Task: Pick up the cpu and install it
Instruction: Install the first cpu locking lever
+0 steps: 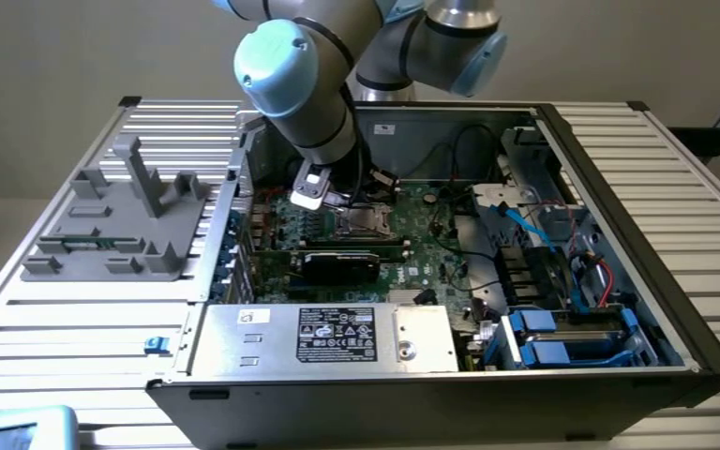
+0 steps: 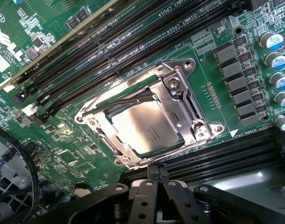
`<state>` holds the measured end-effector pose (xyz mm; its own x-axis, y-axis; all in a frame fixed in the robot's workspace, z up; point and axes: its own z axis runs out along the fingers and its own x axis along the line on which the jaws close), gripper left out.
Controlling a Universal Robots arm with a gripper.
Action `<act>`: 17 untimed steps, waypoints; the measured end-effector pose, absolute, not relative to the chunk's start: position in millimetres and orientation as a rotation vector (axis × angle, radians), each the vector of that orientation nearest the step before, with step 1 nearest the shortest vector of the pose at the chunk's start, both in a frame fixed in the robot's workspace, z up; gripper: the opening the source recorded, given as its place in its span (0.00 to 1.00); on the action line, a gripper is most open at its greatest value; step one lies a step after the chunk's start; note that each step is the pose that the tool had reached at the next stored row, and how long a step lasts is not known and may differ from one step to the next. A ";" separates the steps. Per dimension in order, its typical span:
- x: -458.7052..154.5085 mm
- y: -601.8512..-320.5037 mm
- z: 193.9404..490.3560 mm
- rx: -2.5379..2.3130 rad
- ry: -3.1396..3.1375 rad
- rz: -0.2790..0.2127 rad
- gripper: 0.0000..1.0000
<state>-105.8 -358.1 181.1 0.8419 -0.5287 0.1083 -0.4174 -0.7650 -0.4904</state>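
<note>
While the arm is reaching down into the open case, the scene is lying like this:

Table: a ribbed metal table [image 1: 72,319] is carrying everything, with a grey plastic fixture [image 1: 116,220] sitting near its far corner at the exterior view's left.
Computer case: the open case [image 1: 660,281] is lying on its side in the middle of the table; a silver box with a black label [image 1: 329,335] is sitting along its near edge.
Motherboard: the green motherboard [image 2: 212,28] is lying on the case floor, with long black memory slots [image 2: 109,44] running on either side of the socket.
Socket: the metal socket frame [image 2: 179,93] is sitting mid-board, its bracket standing raised.
cpu: the cpu [image 2: 144,128], a flat square chip with a dull silver-beige top and faint print, is lying seated inside the frame, flat and level.
gripper: the gripper [image 2: 157,170] is hanging just beside the socket, its black fingers [image 2: 163,173] pressing together with nothing between them.
</note>
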 end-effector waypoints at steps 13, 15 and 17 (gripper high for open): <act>-103.4 -358.1 181.1 -2.564 0.702 -0.334 0.11; -103.2 -358.1 181.1 -2.564 0.702 -0.334 0.11; -103.1 -358.1 181.1 -2.564 0.702 -0.334 0.11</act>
<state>-103.1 -358.1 181.1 0.8403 -0.5309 0.1095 -0.4196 -0.7649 -0.4886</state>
